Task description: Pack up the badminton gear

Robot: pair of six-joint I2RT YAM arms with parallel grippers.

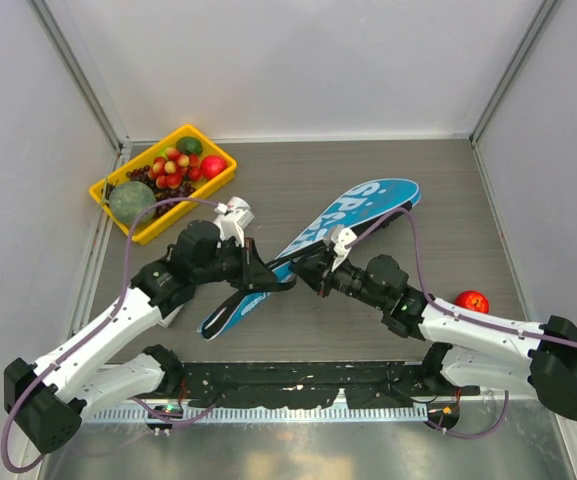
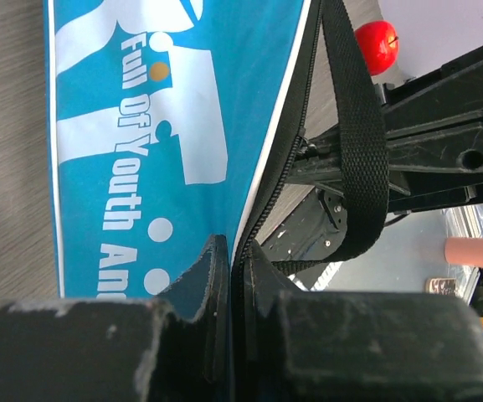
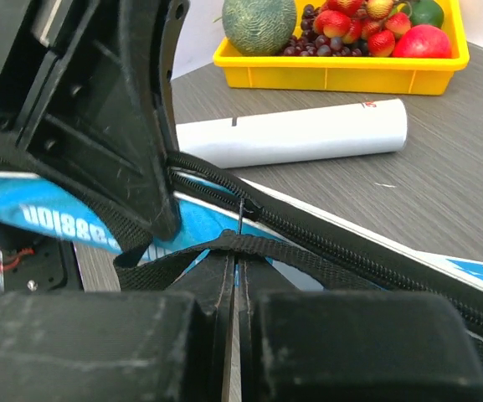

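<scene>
The blue "SPORT" racket bag [image 1: 353, 212] lies diagonally across the table, with its zip edge facing the arms. My left gripper [image 1: 280, 284] is just opening at the bag's zip edge [image 2: 262, 201], blue cloth to the left of the jaws [image 2: 234, 251]. My right gripper [image 1: 305, 268] is shut on the thin zipper pull [image 3: 240, 219], just below the slider, with the black strap [image 3: 308, 249] draped across its tips [image 3: 237, 260]. The long white tube [image 3: 291, 134] lies on the table beyond the bag. Rackets and shuttlecocks are out of view.
A yellow tray of fruit [image 1: 118, 197] stands at the back left and also shows in the right wrist view [image 3: 341, 74]. A loose red apple [image 1: 472, 301] lies behind the right arm; it also shows in the left wrist view [image 2: 377, 46]. Frame posts rise at both back corners.
</scene>
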